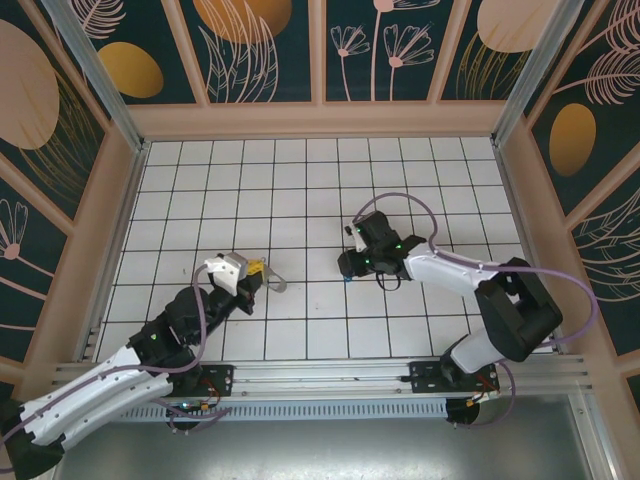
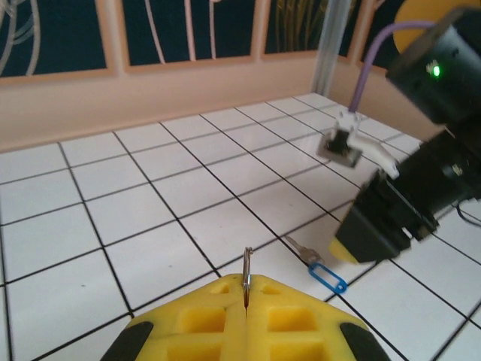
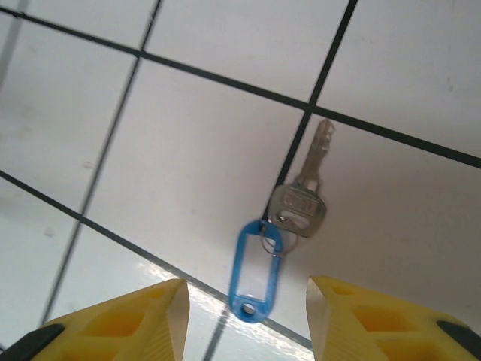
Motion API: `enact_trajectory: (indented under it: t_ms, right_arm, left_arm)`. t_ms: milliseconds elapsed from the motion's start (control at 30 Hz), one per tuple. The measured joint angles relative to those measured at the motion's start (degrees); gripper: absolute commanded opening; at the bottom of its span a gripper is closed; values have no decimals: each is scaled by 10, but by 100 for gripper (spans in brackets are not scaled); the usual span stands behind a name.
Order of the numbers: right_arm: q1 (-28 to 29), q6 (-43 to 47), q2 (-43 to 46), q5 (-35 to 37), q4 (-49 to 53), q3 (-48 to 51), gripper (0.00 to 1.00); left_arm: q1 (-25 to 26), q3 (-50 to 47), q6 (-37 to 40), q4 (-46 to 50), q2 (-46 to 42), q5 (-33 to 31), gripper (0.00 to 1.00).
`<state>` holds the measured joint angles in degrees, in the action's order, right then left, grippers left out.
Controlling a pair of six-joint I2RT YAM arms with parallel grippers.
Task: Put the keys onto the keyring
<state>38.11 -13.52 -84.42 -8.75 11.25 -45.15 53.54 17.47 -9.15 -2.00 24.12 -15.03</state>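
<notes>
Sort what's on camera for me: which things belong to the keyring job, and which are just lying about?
Belongs to the job:
keyring, pinched in the shut left gripper
silver key with blue tag, lying flat under the open right gripper

Not part of it:
purple cables on the arms
tiled table
patterned walls

Bright, even overhead light, shadows faint and soft, white glare on the tiled floor (image 3: 128,271) along the right wrist view's lower edge — foreground there blurred, left wrist view mildly soft, its far wall (image 2: 150,98) hazy.
</notes>
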Motion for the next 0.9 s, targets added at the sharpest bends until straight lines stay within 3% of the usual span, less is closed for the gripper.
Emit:
enact_trajectory:
  t_ms: [400,900]
  right_arm:
    - [-62,-21,-5,-126,-60,49,40]
    - [-63,-21,-70,-154,-87,42,37]
  left_arm:
    - [0,0,2,-39,45,84,0]
    - [0,0,9,-52,45,86,0]
